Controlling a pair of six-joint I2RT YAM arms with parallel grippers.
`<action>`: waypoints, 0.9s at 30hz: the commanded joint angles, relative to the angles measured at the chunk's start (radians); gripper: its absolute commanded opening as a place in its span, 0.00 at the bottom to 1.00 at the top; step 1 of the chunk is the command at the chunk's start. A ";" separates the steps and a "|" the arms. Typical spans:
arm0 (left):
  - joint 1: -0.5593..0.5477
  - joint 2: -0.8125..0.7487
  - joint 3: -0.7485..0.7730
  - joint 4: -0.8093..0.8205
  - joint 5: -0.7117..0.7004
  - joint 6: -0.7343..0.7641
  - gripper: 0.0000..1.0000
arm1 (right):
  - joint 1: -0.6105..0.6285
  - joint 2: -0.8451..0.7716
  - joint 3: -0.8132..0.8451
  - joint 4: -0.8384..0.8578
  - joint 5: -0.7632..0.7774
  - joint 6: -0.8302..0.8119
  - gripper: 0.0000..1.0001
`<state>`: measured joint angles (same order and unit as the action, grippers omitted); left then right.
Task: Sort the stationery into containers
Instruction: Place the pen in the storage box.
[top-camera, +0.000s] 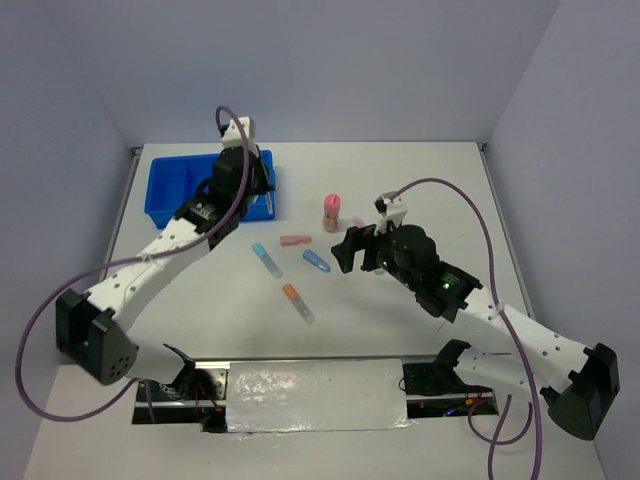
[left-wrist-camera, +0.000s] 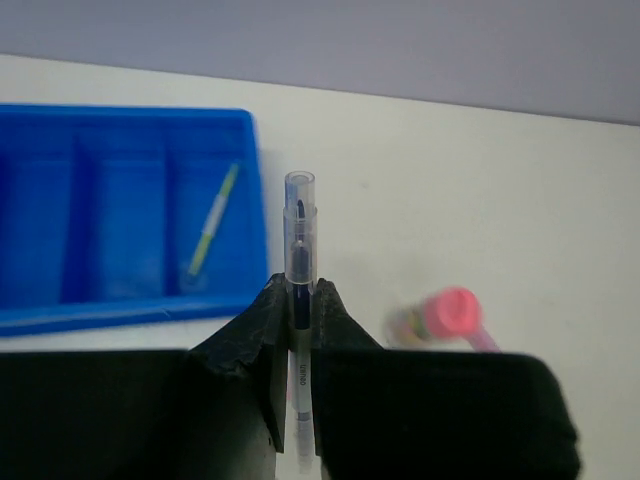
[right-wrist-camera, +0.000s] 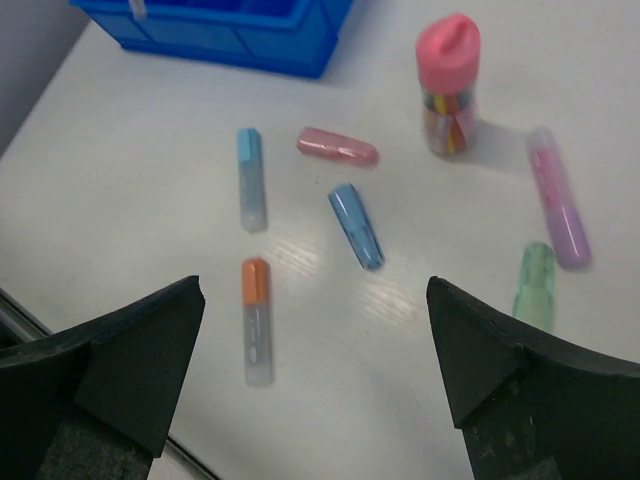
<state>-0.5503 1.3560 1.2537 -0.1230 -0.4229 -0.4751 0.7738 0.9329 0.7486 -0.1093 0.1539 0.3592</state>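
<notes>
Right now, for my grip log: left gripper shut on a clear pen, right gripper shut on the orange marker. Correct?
No: the right gripper is open and empty; the orange marker lies loose on the table, as the right wrist view shows. The left gripper is shut on the clear pen.

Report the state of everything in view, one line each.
Left gripper: shut on clear-barrelled dark-ink pen.
Right gripper: open, empty.
Bright blue divided plastic tray: holds thin yellow pen.
Stubby pink-capped cylinder: upright, capped.
Orange-capped marker stick: lying loose.
Light-blue-capped marker stick: lying loose.
Pink marker stick: lying loose.
Blue marker stick: lying loose.
Purple marker stick: lying loose.
Green marker stick: lying loose.
</notes>
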 joint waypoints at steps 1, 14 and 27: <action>0.087 0.135 0.113 0.052 -0.090 0.128 0.00 | -0.001 -0.106 -0.023 -0.094 0.079 0.009 1.00; 0.299 0.709 0.523 0.189 0.151 0.181 0.10 | 0.005 -0.266 -0.109 -0.153 -0.091 0.041 1.00; 0.299 0.603 0.375 0.178 0.150 0.099 0.86 | 0.007 -0.206 -0.084 -0.144 -0.113 0.017 1.00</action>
<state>-0.2489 2.0888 1.6333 0.0349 -0.2630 -0.3477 0.7761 0.7311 0.6395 -0.2771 0.0536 0.3851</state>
